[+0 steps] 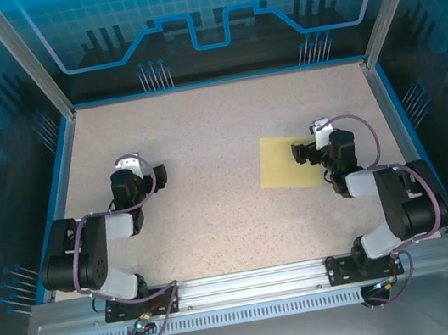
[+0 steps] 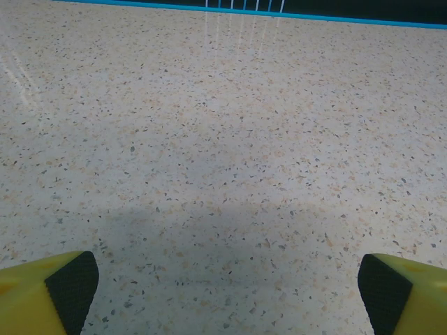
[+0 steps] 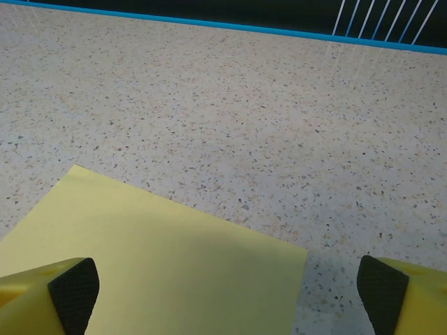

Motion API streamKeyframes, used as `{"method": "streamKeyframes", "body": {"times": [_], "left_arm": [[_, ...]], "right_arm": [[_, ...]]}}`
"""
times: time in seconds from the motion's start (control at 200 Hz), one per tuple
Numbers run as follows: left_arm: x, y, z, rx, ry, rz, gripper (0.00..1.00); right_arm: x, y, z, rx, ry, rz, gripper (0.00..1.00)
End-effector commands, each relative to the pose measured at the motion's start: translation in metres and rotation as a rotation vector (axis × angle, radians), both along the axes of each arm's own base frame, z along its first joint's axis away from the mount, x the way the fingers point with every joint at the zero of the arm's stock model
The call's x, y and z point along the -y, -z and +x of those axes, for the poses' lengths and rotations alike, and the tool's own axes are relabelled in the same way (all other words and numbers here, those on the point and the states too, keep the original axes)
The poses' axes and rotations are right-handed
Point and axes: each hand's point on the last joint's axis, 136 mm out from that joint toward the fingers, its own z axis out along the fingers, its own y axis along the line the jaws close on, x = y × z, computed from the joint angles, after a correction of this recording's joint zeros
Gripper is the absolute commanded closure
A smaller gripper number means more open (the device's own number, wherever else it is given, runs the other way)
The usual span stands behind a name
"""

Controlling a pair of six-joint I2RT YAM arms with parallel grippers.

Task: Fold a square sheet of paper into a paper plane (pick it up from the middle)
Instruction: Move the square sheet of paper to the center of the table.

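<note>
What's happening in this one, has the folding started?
Not yet. The square sheet of paper lies flat and unfolded on the right side of the table. The right gripper is positioned over the sheet's right part, jaws wide open and holding nothing. The left gripper is over bare table, its jaws open and empty too.

Bright even overhead light, soft shadows, faint glare streaks, sharp focus
</note>
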Motion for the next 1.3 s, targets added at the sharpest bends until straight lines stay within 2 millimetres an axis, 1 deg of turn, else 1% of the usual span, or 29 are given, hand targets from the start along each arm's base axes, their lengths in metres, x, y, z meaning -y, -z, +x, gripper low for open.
{"method": "streamKeyframes", "body": {"times": [0.0,0.5,0.605,0.665,0.77,0.885,0.975,1.015,1.02,1.045,1.05,1.085,1.125,1.145,1.17,1.23,1.245,1.295], "left_arm": [[0.003,-0.01,0.008,0.031,0.026,0.004,0.01],[0.002,-0.01,0.007,0.031,0.025,0.004,0.01],[0.002,-0.01,0.007,0.033,0.026,0.004,0.01],[0.002,-0.011,0.007,0.031,0.021,0.005,0.01],[-0.002,-0.023,0.007,0.017,-0.005,0.004,0.01],[-0.006,-0.035,0.004,0.011,-0.028,0.006,0.01],[-0.014,-0.049,-0.002,-0.004,-0.086,-0.01,0.01],[-0.018,-0.058,-0.004,-0.01,-0.124,-0.037,0.01],[-0.018,-0.059,-0.005,-0.013,-0.127,-0.041,0.01],[-0.019,-0.064,-0.007,-0.021,-0.144,-0.058,0.01],[-0.019,-0.066,-0.006,-0.017,-0.147,-0.063,0.01],[-0.021,-0.073,-0.009,-0.029,-0.171,-0.092,0.01],[-0.021,-0.082,-0.011,-0.035,-0.197,-0.137,0.01],[-0.02,-0.085,-0.014,-0.048,-0.206,-0.161,0.01],[-0.019,-0.088,-0.016,-0.065,-0.21,-0.186,0.01],[-0.018,-0.098,-0.022,-0.099,-0.241,-0.245,0.01],[-0.018,-0.096,-0.026,-0.123,-0.259,-0.262,0.01],[-0.014,-0.101,-0.03,-0.169,-0.258,-0.295,0.01]], "right_arm": [[0.004,-0.006,0.006,0.015,0.004,-0.003,0.01],[0.005,-0.005,0.006,0.012,0.004,0.001,0.01],[0.005,-0.007,0.006,0.009,0.008,-0.001,0.01],[0.006,-0.013,0.008,-0.013,0.014,-0.003,0.01],[0.002,-0.031,0.01,-0.04,-0.004,-0.012,0.01],[0.001,-0.051,0.002,-0.014,0.007,-0.005,0.01],[0.0,-0.075,-0.005,-0.015,0.057,0.062,0.01],[-0.001,-0.081,-0.011,-0.054,0.089,0.092,0.01],[-0.002,-0.084,-0.01,-0.051,0.09,0.094,0.01],[-0.001,-0.084,-0.014,-0.088,0.126,0.126,0.01],[-0.002,-0.087,-0.013,-0.086,0.131,0.135,0.01],[-0.002,-0.087,-0.017,-0.141,0.177,0.183,0.01],[-0.007,-0.083,-0.022,-0.216,0.208,0.254,0.01],[-0.011,-0.079,-0.024,-0.254,0.211,0.279,0.01],[-0.019,-0.08,-0.025,-0.287,0.202,0.306,0.01],[-0.036,-0.07,-0.028,-0.371,0.189,0.341,0.01],[-0.039,-0.069,-0.028,-0.385,0.196,0.35,0.01],[-0.054,-0.06,-0.029,-0.431,0.195,0.382,0.01]]}}
